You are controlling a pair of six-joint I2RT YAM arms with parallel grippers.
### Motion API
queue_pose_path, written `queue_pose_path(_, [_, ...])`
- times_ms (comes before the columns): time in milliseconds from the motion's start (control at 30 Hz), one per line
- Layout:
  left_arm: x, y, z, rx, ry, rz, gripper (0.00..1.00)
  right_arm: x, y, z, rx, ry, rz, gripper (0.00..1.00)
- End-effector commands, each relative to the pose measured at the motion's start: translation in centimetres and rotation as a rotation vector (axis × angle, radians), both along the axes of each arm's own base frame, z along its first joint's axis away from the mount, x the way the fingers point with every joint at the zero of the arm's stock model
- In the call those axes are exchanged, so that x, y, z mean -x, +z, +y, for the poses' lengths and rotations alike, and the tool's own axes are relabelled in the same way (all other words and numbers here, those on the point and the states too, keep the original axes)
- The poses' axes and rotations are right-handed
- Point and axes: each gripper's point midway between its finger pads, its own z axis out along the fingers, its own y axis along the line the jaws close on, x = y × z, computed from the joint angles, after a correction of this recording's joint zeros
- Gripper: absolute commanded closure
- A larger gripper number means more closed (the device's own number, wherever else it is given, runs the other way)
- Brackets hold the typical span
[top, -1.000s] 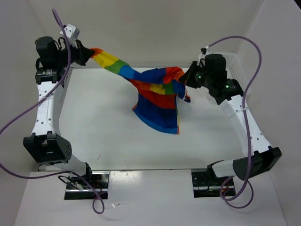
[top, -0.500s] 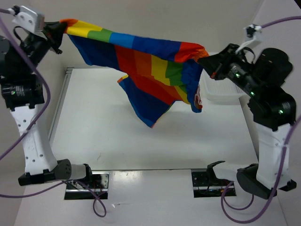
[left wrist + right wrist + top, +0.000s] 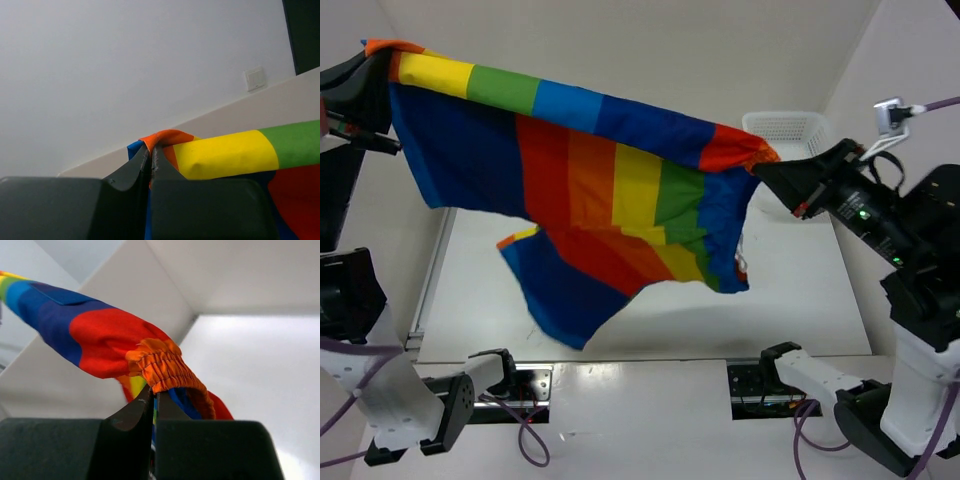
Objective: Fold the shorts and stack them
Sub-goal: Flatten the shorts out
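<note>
The left arm (image 3: 342, 290) stands tall at the left edge. The left jaws are lifted high above the worktop (image 3: 800, 290) and pinched fully together on an orange corner of the rainbow-striped shorts (image 3: 590, 190). In the left wrist view the two dark tips meet, with the orange fabric bunched between them and a yellow stripe running off to the right.

From that corner the shorts are stretched taut in the air. Their top edge slopes down to the right through yellow, green, blue and dark blue to red. The rest of the cloth hangs below in broad stripes. Its lowest blue point dangles over the near edge of the worktop and seems not to touch it.

At the right end the right jaws are clamped shut on the gathered orange elastic waistband, with red fabric just beside the grip. A white mesh basket (image 3: 790, 128) sits at the far right corner of the worktop, behind those jaws. The right arm (image 3: 910, 235) reaches in from the right side.
</note>
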Motion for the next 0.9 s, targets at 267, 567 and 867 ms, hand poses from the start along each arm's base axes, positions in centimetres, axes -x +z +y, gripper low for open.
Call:
queue_pose_path(267, [-17.9,-15.8,3.7,0.088,-0.009,0.455,1.0,-11.8,-15.3,1.6,0.028,-0.122,0.403,1.0])
queue_pose_path(567, [-30.3,-38.1,5.5,0.185,-0.06,0.945,1.0,-23.5,-31.8,1.0,0.092,-0.148,0.695,1.0])
queue_pose_path(867, [-33.7,-45.3,5.9,0.21,-0.087,1.067,1.0,-32.6,-38.9,1.4,0.156,-0.129,0.773,1.0])
